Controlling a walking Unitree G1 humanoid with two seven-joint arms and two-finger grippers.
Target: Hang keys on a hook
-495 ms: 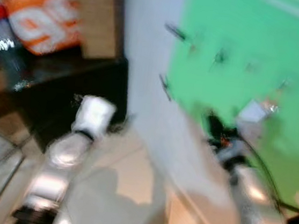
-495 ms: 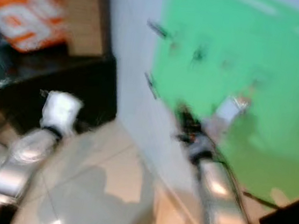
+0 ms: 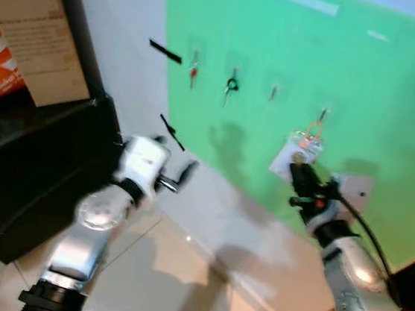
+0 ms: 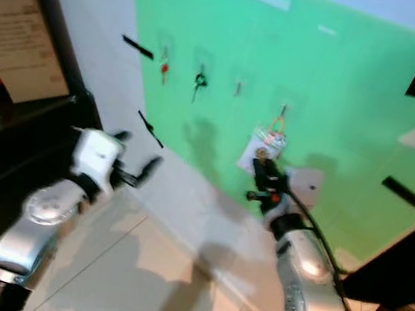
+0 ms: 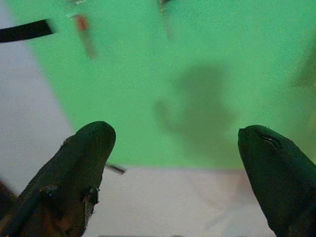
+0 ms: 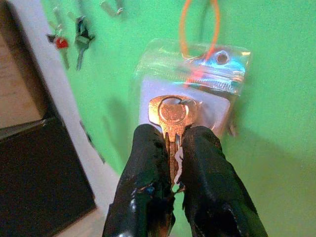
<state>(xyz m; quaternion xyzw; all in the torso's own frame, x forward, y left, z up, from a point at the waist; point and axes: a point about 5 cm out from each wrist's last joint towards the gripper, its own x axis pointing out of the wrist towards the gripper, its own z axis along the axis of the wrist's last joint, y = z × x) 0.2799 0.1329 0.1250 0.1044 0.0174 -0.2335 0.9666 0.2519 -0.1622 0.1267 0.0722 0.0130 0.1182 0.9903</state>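
Pinching a brass key (image 6: pixel 173 118) by its blade between the closed fingers of the right gripper (image 6: pixel 174 148), bow end pointing up toward the green wall panel (image 3: pixel 395 87). Dangling just above the key: a clear plastic tag pouch (image 6: pixel 197 79) on an orange loop (image 6: pixel 197 24), reaching up to the rightmost hook (image 3: pixel 323 115) in the row. Judging the loop to be over that hook or very near it, though blur is making the actual catch impossible to confirm. Lying straight up and slightly ahead of the right gripper, the hook; long axis of the key running vertically, in line with it. Hovering well off to the left, the left gripper (image 5: pixel 173 163), fingers spread wide and empty, far less well placed. Showing further left on the panel, other hooks with a red-tagged key (image 3: pixel 193 71) and a dark key (image 3: pixel 231 85), both small and soft.
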